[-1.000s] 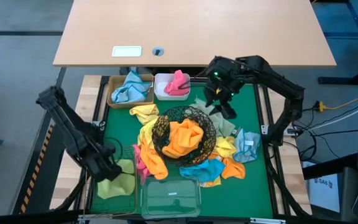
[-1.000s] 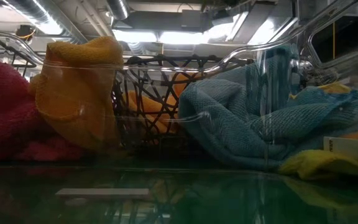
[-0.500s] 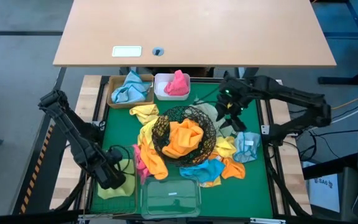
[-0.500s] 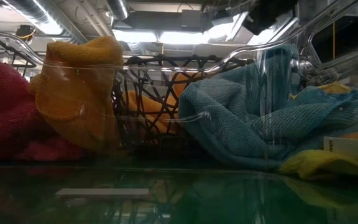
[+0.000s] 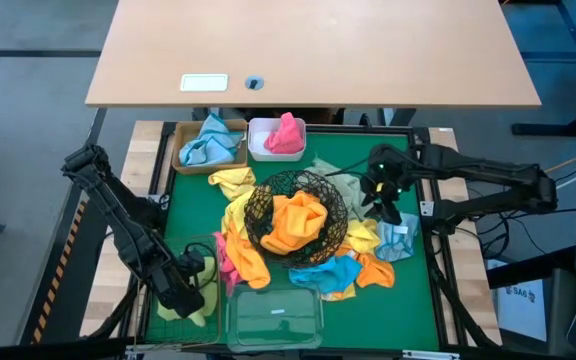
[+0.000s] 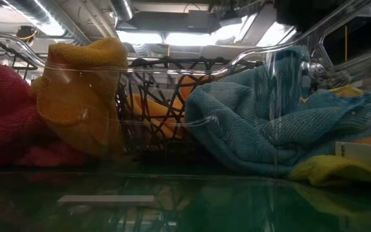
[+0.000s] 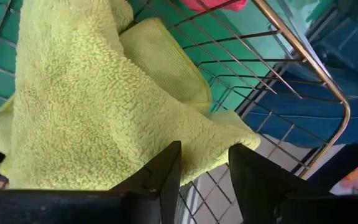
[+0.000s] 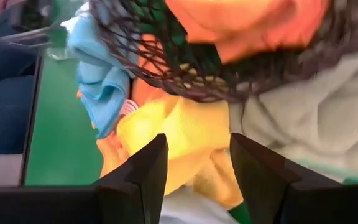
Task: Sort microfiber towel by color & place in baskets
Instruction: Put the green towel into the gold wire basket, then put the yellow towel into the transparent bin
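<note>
A yellow-green towel lies in the copper-brown wire-mesh basket at the table's near left. My left gripper stands open just over it. My right gripper is open above the right side of the towel pile, over a yellow towel and a pale grey-green towel. The black wire bowl in the middle holds an orange towel. Whether the left fingers touch the towel, I cannot tell.
At the far left, a tan tray holds a light blue towel, and a white tub holds a pink towel. A clear plastic box stands at the near edge. Yellow, orange, blue and pink towels ring the bowl.
My right gripper has swung from beside the white tub toward the table's right and near edge, and now hangs over the pile's right side. My left gripper has shifted a little toward the near edge, over the copper-brown wire basket.
</note>
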